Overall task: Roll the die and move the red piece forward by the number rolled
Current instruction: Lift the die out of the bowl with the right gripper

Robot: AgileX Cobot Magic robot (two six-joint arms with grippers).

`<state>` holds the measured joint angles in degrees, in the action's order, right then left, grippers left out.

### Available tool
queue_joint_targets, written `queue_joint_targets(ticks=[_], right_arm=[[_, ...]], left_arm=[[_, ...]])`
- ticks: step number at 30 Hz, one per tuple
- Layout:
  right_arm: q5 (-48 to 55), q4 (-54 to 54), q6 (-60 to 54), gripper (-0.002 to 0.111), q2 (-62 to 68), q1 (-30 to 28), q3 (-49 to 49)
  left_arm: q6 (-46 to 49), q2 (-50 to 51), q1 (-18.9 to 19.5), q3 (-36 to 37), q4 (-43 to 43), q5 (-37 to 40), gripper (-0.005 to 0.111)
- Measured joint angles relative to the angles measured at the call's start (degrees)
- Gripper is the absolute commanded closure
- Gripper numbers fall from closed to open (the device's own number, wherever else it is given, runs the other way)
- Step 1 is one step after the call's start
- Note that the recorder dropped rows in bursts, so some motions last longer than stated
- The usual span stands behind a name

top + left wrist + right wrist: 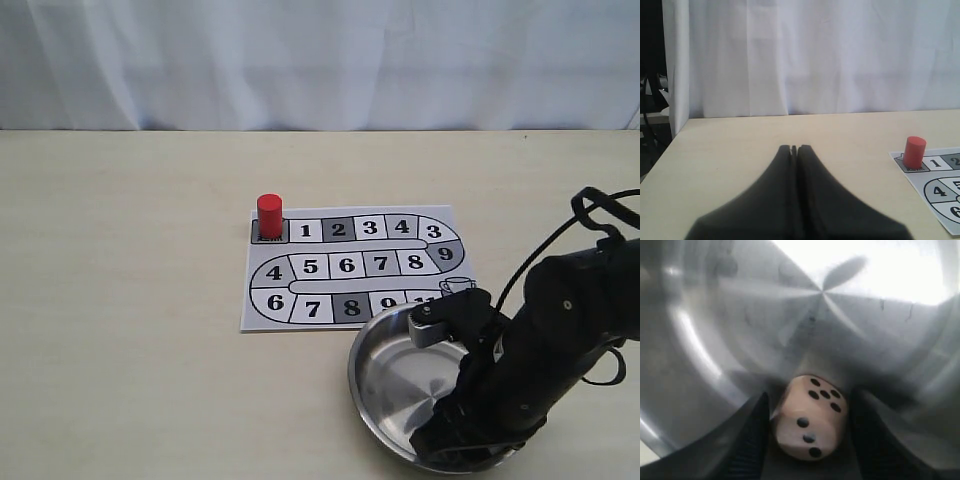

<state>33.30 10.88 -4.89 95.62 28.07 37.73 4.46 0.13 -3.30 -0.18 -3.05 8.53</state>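
The die [810, 417], a pale tan cube with dark pips, lies tilted on the floor of the metal bowl [372, 350]. My right gripper [810, 397] reaches down into the bowl [715, 340] and grips the die; its black fingers [752, 440] stand close on either side of the die. In the exterior view the right arm [540, 350] hides the die. The red piece [269, 215] stands upright on the start square, just left of square 1 on the game board [262, 312]. My left gripper [795, 148] is shut and empty over bare table, with the red piece [914, 151] well off to one side of it.
The bowl sits at the table's near right, overlapping the board's near right corner. A white curtain [320, 60] closes off the back of the tan table [120, 300]. The left arm does not show in the exterior view.
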Motion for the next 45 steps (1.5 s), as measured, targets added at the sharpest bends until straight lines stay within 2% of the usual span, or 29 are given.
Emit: queue_joint_targets(ticks=[4, 6, 9, 11, 20, 28, 36, 41, 45], right_arm=[[-0.11, 0.0, 0.0, 0.061, 0.13, 0.0, 0.0], [-0.22, 0.0, 0.0, 0.068, 0.13, 0.0, 0.0], [-0.33, 0.0, 0.0, 0.093, 0.13, 0.0, 0.0], [-0.67, 0.0, 0.0, 0.104, 0.13, 0.0, 0.0], [1.83, -1.41, 0.92, 0.104, -1.7, 0.0, 6.36], [3.05, -10.51, 8.59, 0.104, -4.25, -1.51, 11.38], [2.17, -12.66, 10.94, 0.104, -4.39, -12.37, 14.94], [-2.14, -13.67, 10.41, 0.104, -4.39, -21.32, 15.16], [-5.41, -18.46, 9.92, 0.104, -4.39, -26.05, 15.16]], left_arm=[[0.0, 0.0, 0.0, 0.0, 0.0, 0.0, 0.107], [0.0, 0.0, 0.0, 0.0, 0.0, 0.0, 0.107], [0.0, 0.0, 0.0, 0.0, 0.0, 0.0, 0.107], [0.0, 0.0, 0.0, 0.0, 0.0, 0.0, 0.107], [0.0, 0.0, 0.0, 0.0, 0.0, 0.0, 0.107], [0.0, 0.0, 0.0, 0.0, 0.0, 0.0, 0.107], [0.0, 0.0, 0.0, 0.0, 0.0, 0.0, 0.107], [0.0, 0.0, 0.0, 0.0, 0.0, 0.0, 0.107], [0.0, 0.0, 0.0, 0.0, 0.0, 0.0, 0.107]])
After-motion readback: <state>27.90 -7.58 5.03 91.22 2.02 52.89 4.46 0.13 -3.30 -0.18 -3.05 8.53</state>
